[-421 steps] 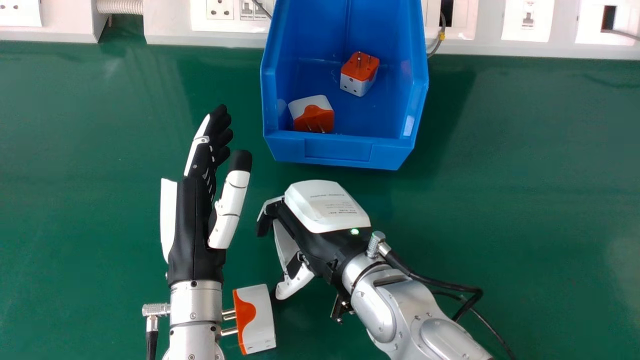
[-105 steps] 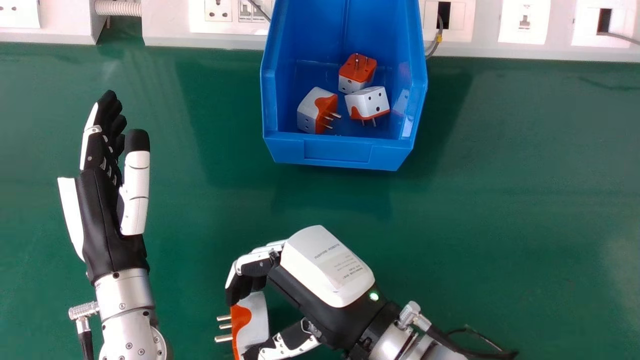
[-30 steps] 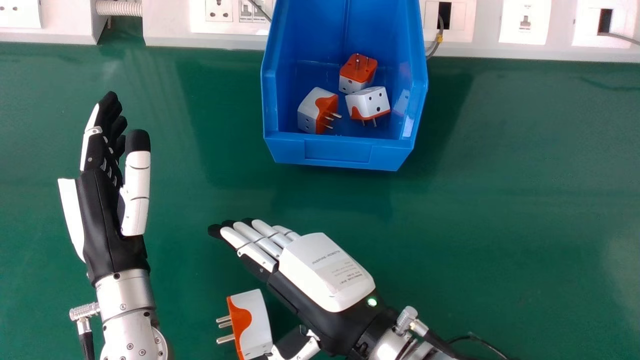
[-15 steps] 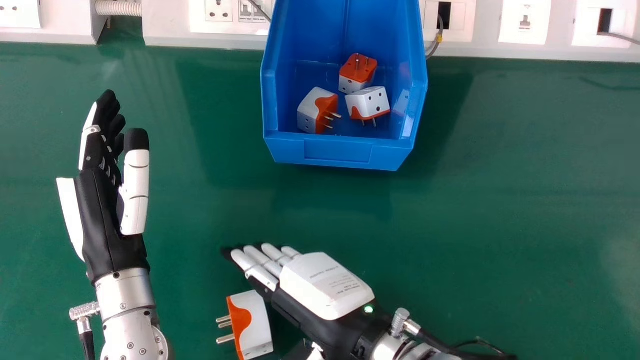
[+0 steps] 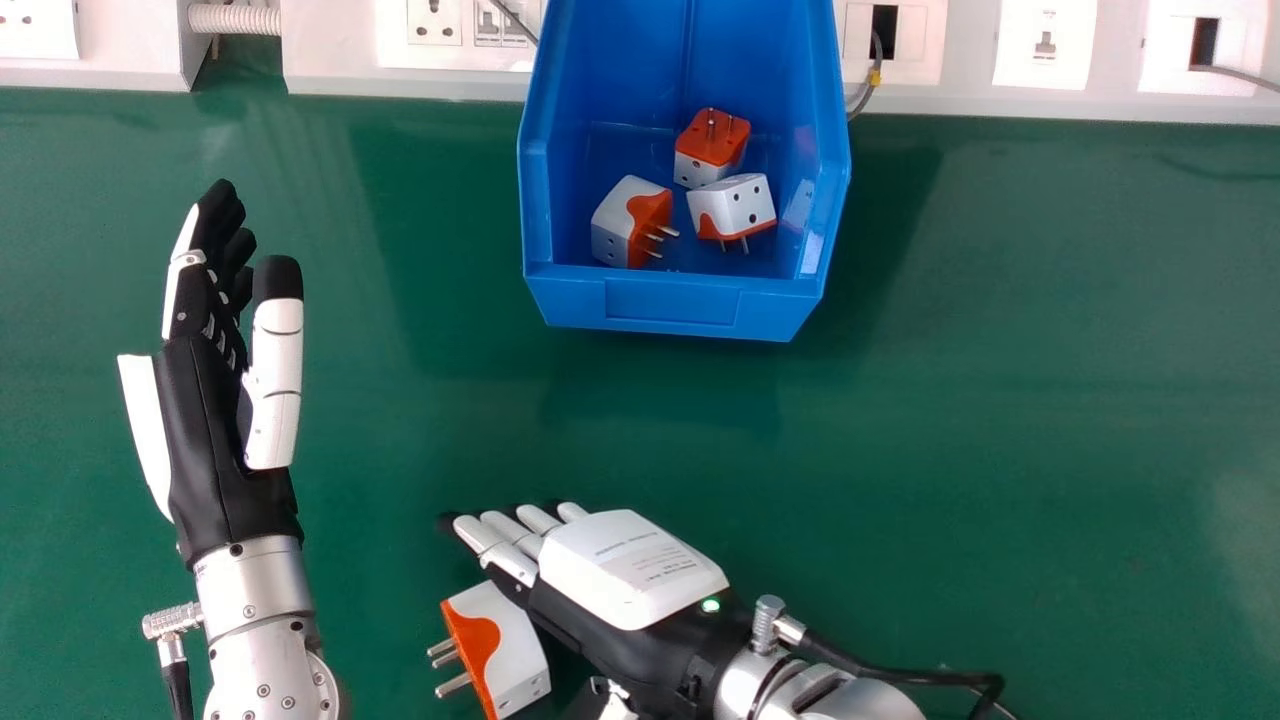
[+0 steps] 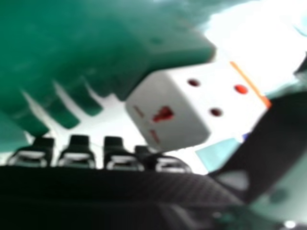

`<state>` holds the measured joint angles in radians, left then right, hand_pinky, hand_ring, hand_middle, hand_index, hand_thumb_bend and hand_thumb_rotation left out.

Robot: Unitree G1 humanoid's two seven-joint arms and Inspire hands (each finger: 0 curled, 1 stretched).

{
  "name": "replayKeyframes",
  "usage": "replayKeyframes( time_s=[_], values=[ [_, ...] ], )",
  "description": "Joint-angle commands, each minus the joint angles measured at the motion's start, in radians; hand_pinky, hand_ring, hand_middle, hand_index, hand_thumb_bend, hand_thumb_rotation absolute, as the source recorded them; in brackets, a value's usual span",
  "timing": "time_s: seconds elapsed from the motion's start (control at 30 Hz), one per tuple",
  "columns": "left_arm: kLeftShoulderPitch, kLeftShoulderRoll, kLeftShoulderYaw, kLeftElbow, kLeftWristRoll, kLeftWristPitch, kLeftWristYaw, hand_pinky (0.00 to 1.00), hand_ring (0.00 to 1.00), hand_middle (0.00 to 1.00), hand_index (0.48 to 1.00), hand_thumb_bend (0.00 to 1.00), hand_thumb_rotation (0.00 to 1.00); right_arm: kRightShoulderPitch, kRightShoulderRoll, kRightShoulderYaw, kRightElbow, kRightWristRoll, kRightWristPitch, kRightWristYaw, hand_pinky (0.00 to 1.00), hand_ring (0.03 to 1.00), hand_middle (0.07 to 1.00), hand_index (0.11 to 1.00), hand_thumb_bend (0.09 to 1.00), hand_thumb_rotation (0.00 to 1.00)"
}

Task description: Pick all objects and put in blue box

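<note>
In the head view my right hand [image 5: 630,570] lies low over the table, fingers straight, pointing left. Beside its palm side is a white and orange plug adapter [image 5: 510,645], prongs facing left. In the right hand view the adapter [image 6: 168,112] sits between the fingers and thumb of my right hand [image 6: 115,155], not gripped. My left hand [image 5: 215,420] is at the left, fingers straight, holding nothing. Three similar adapters lie in the blue box [image 5: 670,305]: one at the left [image 5: 615,225], one at the right [image 5: 735,203], one behind [image 5: 712,145].
The green table [image 5: 980,400] spreads around the hands and box. A white trunking with wall sockets [image 5: 435,22] runs along the back edge. A black cable [image 5: 880,675] loops from the right wrist.
A third adapter has entered the box, and the left hand has moved left. The right hand let go of the nearby adapter, straightened its fingers and moved nearer; that adapter has turned slightly.
</note>
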<state>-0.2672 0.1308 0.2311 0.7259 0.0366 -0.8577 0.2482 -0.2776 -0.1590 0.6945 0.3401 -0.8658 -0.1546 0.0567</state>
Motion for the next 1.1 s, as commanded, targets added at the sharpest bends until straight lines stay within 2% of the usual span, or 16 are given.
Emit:
replayKeyframes(
  time_s=[0.0, 0.1, 0.17, 0.2, 0.23, 0.33, 0.37, 0.47, 0.5, 0.57, 0.6, 0.67, 0.7, 0.8, 0.83, 1.07],
  values=[
    [-0.014, 0.003, -0.005, -0.011, -0.002, -0.007, -0.009, 0.91, 0.9, 0.91, 0.872, 0.69, 0.85, -0.011, 0.015, 0.023, 0.025, -0.01, 0.001, 0.004, 0.93, 0.989, 0.983, 0.981, 1.0, 0.33],
    [-0.013, 0.004, -0.004, -0.011, -0.005, -0.009, -0.017, 0.92, 0.9, 0.91, 0.874, 0.69, 0.85, -0.024, 0.012, 0.038, 0.048, -0.017, -0.034, -0.043, 0.89, 0.974, 0.968, 0.965, 0.998, 0.29],
    [-0.012, 0.005, -0.002, -0.011, -0.007, -0.009, -0.02, 0.92, 0.9, 0.91, 0.874, 0.69, 0.85, -0.035, 0.004, 0.043, 0.079, -0.013, -0.095, -0.11, 0.89, 0.974, 0.968, 0.965, 0.998, 0.29],
    [-0.01, 0.004, -0.002, -0.012, -0.007, -0.009, -0.021, 0.92, 0.9, 0.91, 0.874, 0.69, 0.85, -0.04, 0.0, 0.045, 0.098, -0.013, -0.125, -0.149, 0.89, 0.974, 0.968, 0.965, 0.998, 0.29],
    [-0.008, 0.003, -0.002, -0.014, -0.007, -0.009, -0.021, 0.92, 0.9, 0.91, 0.875, 0.69, 0.85, -0.046, -0.003, 0.045, 0.119, -0.013, -0.154, -0.185, 0.85, 0.947, 0.947, 0.943, 0.984, 0.27],
    [-0.006, 0.001, -0.001, -0.018, -0.004, -0.009, -0.021, 0.92, 0.9, 0.91, 0.875, 0.69, 0.85, -0.059, -0.002, 0.043, 0.165, -0.009, -0.206, -0.249, 0.85, 0.947, 0.947, 0.943, 0.984, 0.27],
    [-0.005, 0.001, 0.0, -0.019, -0.003, -0.009, -0.02, 0.92, 0.9, 0.91, 0.876, 0.69, 0.85, -0.061, 0.001, 0.04, 0.176, -0.005, -0.215, -0.262, 0.78, 0.883, 0.893, 0.854, 0.888, 0.24],
    [-0.004, 0.0, 0.001, -0.017, 0.001, -0.009, -0.014, 0.92, 0.9, 0.91, 0.876, 0.69, 0.85, -0.054, 0.007, 0.028, 0.188, 0.014, -0.233, -0.276, 0.78, 0.883, 0.893, 0.854, 0.888, 0.24],
    [-0.004, 0.0, 0.001, -0.016, 0.004, -0.01, -0.012, 0.92, 0.9, 0.91, 0.876, 0.69, 0.85, -0.05, 0.009, 0.024, 0.187, 0.022, -0.234, -0.274, 0.71, 0.809, 0.815, 0.778, 0.814, 0.19],
    [-0.005, -0.001, 0.001, -0.015, 0.008, -0.01, -0.007, 0.92, 0.9, 0.91, 0.876, 0.69, 0.85, -0.045, 0.012, 0.018, 0.187, 0.033, -0.237, -0.269, 0.71, 0.809, 0.815, 0.778, 0.814, 0.19],
    [-0.004, -0.002, 0.001, -0.016, 0.009, -0.008, -0.004, 0.92, 0.9, 0.91, 0.877, 0.69, 0.85, -0.042, 0.013, 0.015, 0.186, 0.039, -0.237, -0.265, 0.65, 0.736, 0.75, 0.724, 0.754, 0.15],
    [-0.003, -0.003, 0.001, -0.021, 0.012, -0.006, 0.002, 0.92, 0.9, 0.91, 0.877, 0.69, 0.85, -0.037, 0.013, 0.012, 0.179, 0.047, -0.235, -0.259, 0.65, 0.736, 0.75, 0.724, 0.754, 0.15],
    [-0.001, -0.003, 0.0, -0.023, 0.014, -0.006, 0.004, 0.92, 0.9, 0.91, 0.878, 0.69, 0.85, -0.035, 0.012, 0.012, 0.175, 0.049, -0.232, -0.257, 0.6, 0.679, 0.699, 0.68, 0.706, 0.12],
    [0.0, -0.004, -0.001, -0.022, 0.016, -0.006, 0.01, 0.92, 0.9, 0.91, 0.878, 0.69, 0.85, -0.034, 0.011, 0.011, 0.173, 0.05, -0.236, -0.257, 0.6, 0.679, 0.699, 0.68, 0.706, 0.12],
    [-0.001, -0.004, -0.002, -0.021, 0.016, -0.006, 0.012, 0.91, 0.9, 0.91, 0.878, 0.69, 0.85, -0.034, 0.011, 0.011, 0.174, 0.05, -0.239, -0.257, 0.57, 0.633, 0.66, 0.641, 0.668, 0.1],
    [0.003, -0.003, -0.005, -0.024, 0.017, -0.008, 0.019, 0.91, 0.9, 0.91, 0.878, 0.68, 0.85, -0.036, 0.011, 0.012, 0.181, 0.048, -0.249, -0.264, 0.52, 0.569, 0.606, 0.583, 0.613, 0.06]
  ],
)
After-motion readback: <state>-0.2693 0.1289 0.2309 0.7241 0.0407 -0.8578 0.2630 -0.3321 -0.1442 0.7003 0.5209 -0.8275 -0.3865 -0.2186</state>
